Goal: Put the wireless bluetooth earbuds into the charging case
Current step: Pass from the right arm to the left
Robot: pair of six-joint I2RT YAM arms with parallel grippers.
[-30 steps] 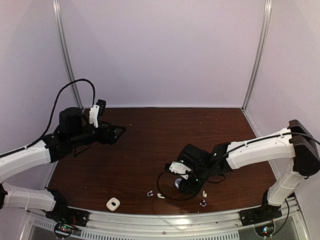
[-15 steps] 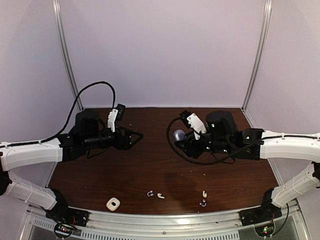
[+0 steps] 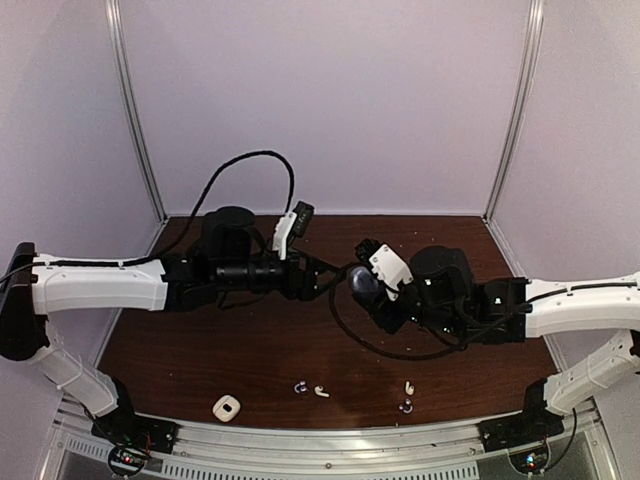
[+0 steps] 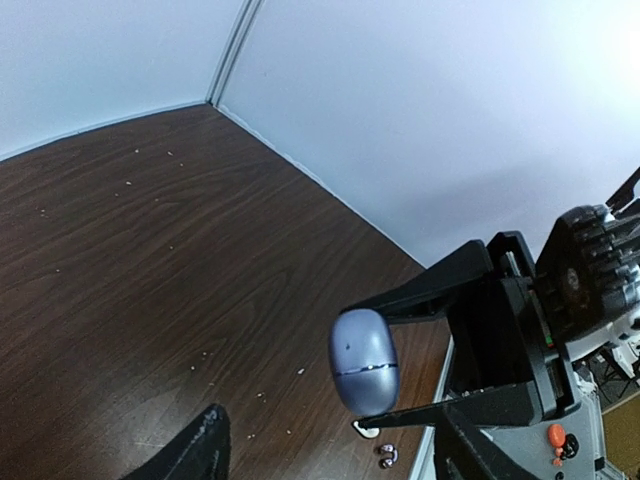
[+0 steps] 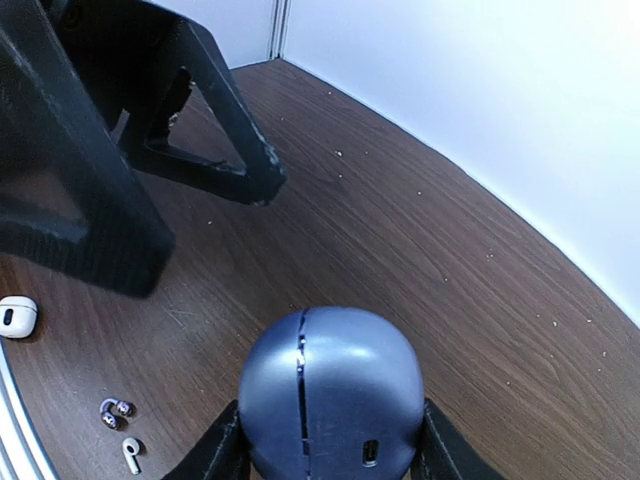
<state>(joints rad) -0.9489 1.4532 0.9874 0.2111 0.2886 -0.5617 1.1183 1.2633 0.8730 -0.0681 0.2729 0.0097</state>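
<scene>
My right gripper [image 3: 368, 285] is shut on a closed blue-purple charging case [image 3: 359, 281] and holds it in the air over the middle of the table. In the right wrist view the case [image 5: 330, 390] sits between my fingers [image 5: 218, 452], seam upright. My left gripper [image 3: 328, 277] is open and empty, just left of the case, which hangs ahead of it in the left wrist view [image 4: 364, 360]. On the table near the front lie a purple earbud [image 3: 300, 386], a white earbud [image 3: 321, 392], another white earbud [image 3: 409, 387] and another purple earbud [image 3: 406, 405].
A white charging case [image 3: 227, 408] lies at the front left of the dark wood table [image 3: 250, 340]; it also shows in the right wrist view [image 5: 17, 317]. White walls and metal posts close in the back and sides.
My right gripper lifted the blue-purple case from low near the front earbuds up to the middle. My left arm swung right from the back left, and its open gripper now faces the case.
</scene>
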